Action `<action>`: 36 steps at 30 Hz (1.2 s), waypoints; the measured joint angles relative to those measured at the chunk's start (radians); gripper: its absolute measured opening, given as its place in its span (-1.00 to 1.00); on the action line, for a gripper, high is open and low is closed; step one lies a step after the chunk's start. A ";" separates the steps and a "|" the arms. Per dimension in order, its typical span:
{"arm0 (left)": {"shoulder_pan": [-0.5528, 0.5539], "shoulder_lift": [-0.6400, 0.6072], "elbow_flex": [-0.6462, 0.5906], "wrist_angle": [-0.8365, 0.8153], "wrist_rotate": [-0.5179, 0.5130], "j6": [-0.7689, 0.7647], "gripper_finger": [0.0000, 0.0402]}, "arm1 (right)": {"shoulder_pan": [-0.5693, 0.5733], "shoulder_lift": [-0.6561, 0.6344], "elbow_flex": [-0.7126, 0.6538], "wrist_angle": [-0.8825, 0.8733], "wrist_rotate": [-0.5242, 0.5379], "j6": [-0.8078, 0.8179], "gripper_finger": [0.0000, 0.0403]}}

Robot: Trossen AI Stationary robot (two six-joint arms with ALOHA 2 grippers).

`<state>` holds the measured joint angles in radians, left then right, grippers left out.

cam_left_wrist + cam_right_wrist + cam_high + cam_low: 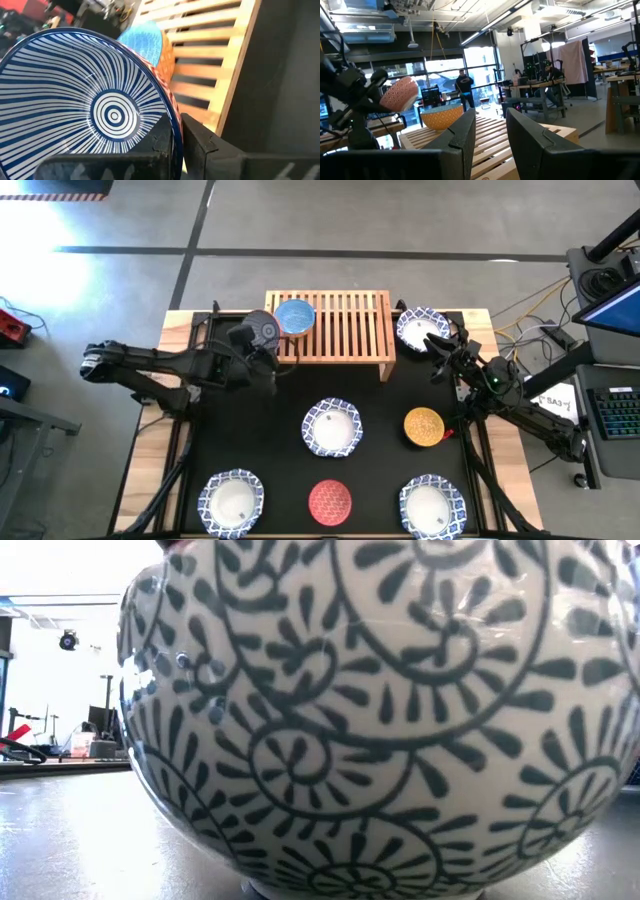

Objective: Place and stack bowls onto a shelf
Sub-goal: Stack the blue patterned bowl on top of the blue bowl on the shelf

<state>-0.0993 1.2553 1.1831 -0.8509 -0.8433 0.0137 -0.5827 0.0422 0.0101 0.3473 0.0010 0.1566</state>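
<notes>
The light-wood shelf [340,325] stands at the table's far side, with a blue bowl [295,316] resting on its slats near the left end. My left gripper [266,352] is shut on the grey-blue striped bowl [262,330], held up at the shelf's left end. In the right wrist view this bowl [400,95] hangs beside the blue bowl [442,116]. My right gripper [438,348] is open and empty, just off the shelf's right end, beside a white bowl [421,328]. My left gripper pinches the striped bowl's rim [176,131], one finger inside the bowl and one outside. The fingers come level from the table's left side. The bowl is lifted clear and tilted, with its mouth turned sideways, close beside the blue bowl [147,42] on the shelf.
On the black mat stand three more white patterned bowls, in the middle [332,427], near left [230,502] and near right [432,505]. There is also a yellow bowl [424,427] and a red bowl [330,501]. One white bowl [380,720] fills the low view.
</notes>
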 joint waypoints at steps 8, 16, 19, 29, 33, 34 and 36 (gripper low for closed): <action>0.113 -0.035 0.000 0.180 0.137 0.238 -0.96 | 0.000 0.000 0.000 0.000 0.000 0.000 -0.51; 0.250 -0.035 0.000 0.258 0.359 0.309 -0.96 | 0.000 0.000 0.000 0.000 0.000 0.000 -0.51; 0.281 -0.035 0.000 0.283 0.428 0.350 -0.96 | 0.000 0.000 0.000 0.000 0.000 0.000 -0.51; 0.354 -0.006 0.000 0.324 0.498 0.401 -0.95 | 0.000 0.000 0.000 0.000 0.000 0.000 -0.51; 0.375 -0.001 0.000 0.326 0.552 0.401 -0.95 | 0.000 0.000 0.000 0.000 0.000 0.000 -0.51; 0.380 0.001 0.000 0.327 0.560 0.401 -0.95 | 0.000 0.000 0.000 0.000 0.000 0.000 -0.51; 0.392 0.006 0.000 0.331 0.579 0.401 -0.93 | 0.000 0.000 0.000 0.000 0.000 0.000 -0.51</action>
<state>0.2930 1.2616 1.1831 -0.5203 -0.2646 0.4152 -0.5827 0.0422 0.0101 0.3473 0.0013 0.1566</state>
